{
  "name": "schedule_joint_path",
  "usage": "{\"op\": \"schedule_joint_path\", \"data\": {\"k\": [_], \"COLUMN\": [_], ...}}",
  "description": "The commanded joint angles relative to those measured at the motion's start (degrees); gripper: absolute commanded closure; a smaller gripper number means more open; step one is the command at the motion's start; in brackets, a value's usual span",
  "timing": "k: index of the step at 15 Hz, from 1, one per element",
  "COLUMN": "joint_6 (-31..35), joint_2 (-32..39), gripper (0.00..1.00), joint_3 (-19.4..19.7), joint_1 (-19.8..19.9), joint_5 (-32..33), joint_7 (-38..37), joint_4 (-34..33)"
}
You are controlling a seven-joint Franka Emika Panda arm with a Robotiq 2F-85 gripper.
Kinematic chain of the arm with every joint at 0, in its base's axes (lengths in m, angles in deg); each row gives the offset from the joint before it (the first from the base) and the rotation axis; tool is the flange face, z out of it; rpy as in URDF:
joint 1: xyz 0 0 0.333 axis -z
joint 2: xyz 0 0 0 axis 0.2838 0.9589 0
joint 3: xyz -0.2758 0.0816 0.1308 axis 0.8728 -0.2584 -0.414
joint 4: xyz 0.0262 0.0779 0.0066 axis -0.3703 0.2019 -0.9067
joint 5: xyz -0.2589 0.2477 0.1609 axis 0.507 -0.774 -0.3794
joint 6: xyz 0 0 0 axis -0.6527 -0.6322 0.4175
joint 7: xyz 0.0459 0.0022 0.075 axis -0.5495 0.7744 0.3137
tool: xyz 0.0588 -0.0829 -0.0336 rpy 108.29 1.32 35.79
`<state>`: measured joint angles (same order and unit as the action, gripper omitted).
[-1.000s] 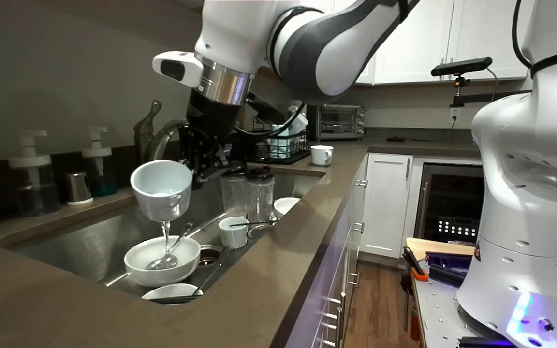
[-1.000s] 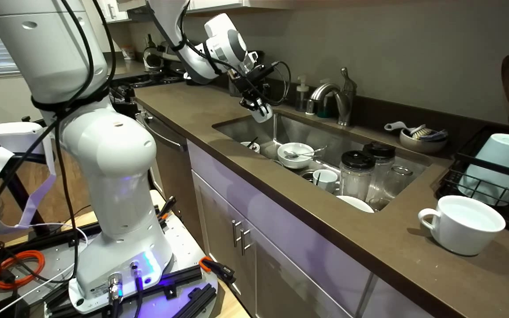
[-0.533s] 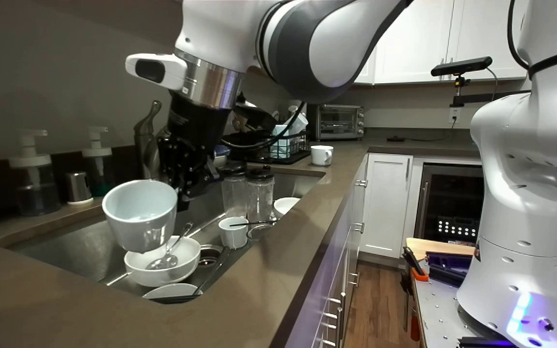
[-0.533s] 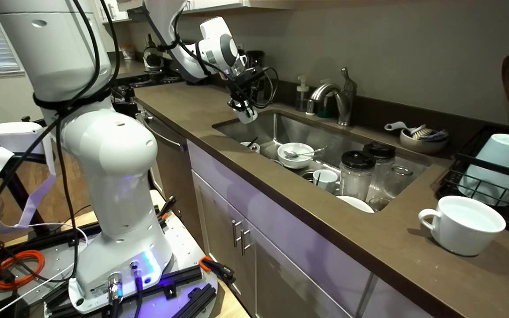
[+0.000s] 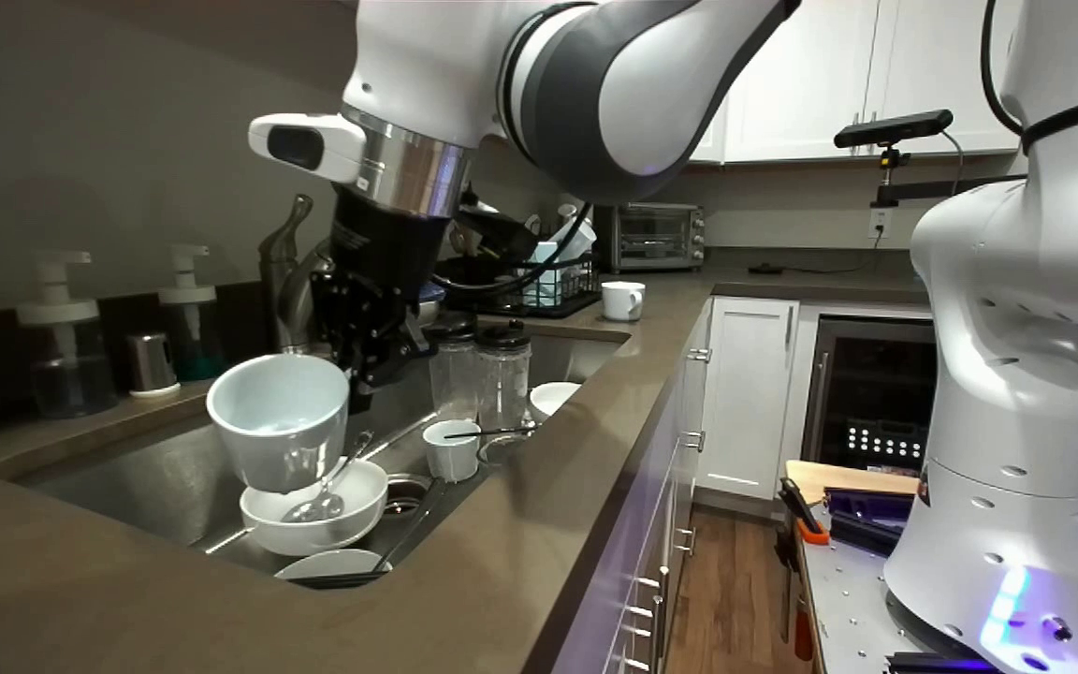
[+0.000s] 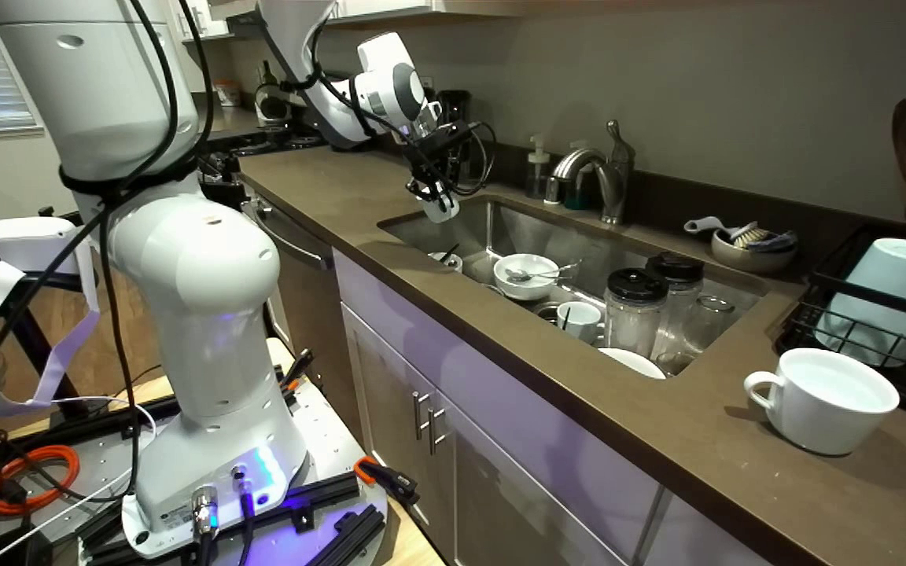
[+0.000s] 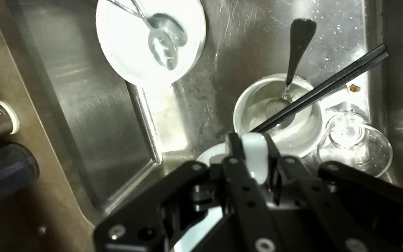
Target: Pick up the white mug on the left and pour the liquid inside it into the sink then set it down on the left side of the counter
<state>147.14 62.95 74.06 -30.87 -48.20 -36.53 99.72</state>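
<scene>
My gripper is shut on the handle of a white mug and holds it above the sink. The mug looks tilted, its opening partly facing the camera in that exterior view, with no stream falling from it. How much liquid is inside I cannot tell. In an exterior view the gripper and mug are over the sink's end far from the dish rack. In the wrist view the handle sits between the fingers; most of the mug is hidden. The counter extends beyond that end.
The sink holds a white bowl with a spoon, a cup, jars and chopsticks. The faucet and soap bottles stand behind. Another white mug stands by the dish rack.
One second ago liquid streamed from the mug toward the bowl; no stream shows now. The mug moved lower and away from the faucet, then shifted only slightly in the last half second.
</scene>
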Motion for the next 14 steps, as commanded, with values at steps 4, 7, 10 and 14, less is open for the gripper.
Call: {"op": "schedule_joint_path", "data": {"k": [4,7,10,14], "joint_6": [-0.1,-0.1,-1.1,-3.6], "joint_2": [0.0,0.0,3.6,10.3], "gripper": [0.84,0.96,0.96,0.96], "joint_3": [-0.6,-0.6,-2.1,-4.3], "joint_1": [0.6,0.6,-0.6,-2.1], "joint_5": [-0.2,-0.2,-0.6,0.6], "joint_7": [0.2,0.2,-0.7,-2.0], "joint_4": [-0.1,-0.1,-4.0,-11.9]}}
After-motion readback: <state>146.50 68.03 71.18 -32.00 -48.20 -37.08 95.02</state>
